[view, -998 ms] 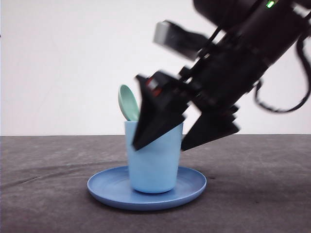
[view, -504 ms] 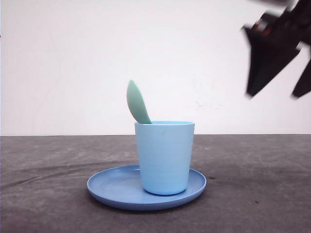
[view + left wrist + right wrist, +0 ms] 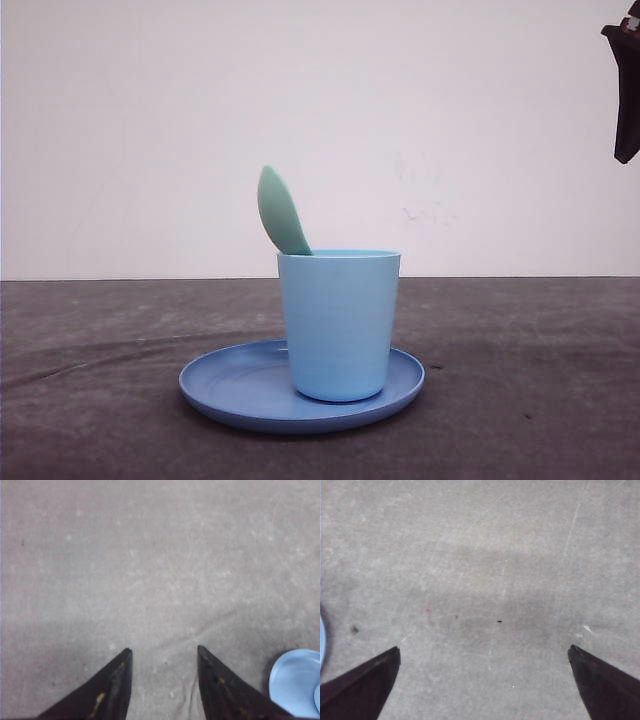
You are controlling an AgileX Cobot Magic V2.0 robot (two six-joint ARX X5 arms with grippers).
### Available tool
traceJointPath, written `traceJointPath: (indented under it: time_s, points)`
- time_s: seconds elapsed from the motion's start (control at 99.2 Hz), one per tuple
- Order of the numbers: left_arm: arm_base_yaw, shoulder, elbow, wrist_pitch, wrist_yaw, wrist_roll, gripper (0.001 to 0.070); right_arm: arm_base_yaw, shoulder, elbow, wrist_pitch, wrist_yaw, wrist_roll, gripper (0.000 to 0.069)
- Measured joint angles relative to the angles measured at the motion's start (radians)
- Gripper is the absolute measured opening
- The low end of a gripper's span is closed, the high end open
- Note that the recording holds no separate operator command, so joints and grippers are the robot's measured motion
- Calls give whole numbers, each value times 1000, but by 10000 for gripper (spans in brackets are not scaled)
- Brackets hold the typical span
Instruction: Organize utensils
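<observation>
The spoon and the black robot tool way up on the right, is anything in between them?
No. In the front view, just blank white wall lies between the green spoon and the right tool.

No legible text, label, brand mark, number or sign was present in any view. The light blue cup (image 3: 339, 322), the blue plate (image 3: 232, 388) and the mint-green spoon (image 3: 280, 211) carried plain, unprinted surfaces. The counter (image 3: 540, 380) showed only creases and small specks, none forming characters. The black fingers (image 3: 107, 692) of the left gripper (image 3: 164, 654) bore yellowish scuff marks that did not read as lettering. The fingers (image 3: 362, 682) of the right gripper (image 3: 484, 651) were unmarked. The wall behind showed faint smudges, not writing.
</observation>
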Motion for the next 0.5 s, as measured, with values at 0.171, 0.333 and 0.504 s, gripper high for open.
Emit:
traceJointPath:
  time_s: [0.171,0.333,0.504]
  points:
    - [0,0,0,0,0,0,236,0,0,0,0,0,5,677]
    - [0,0,0,-15,0,0,69,0,0,0,-5,0,28,283]
    - [0,0,0,-18,0,0,19,0,0,0,-6,3,34,33]
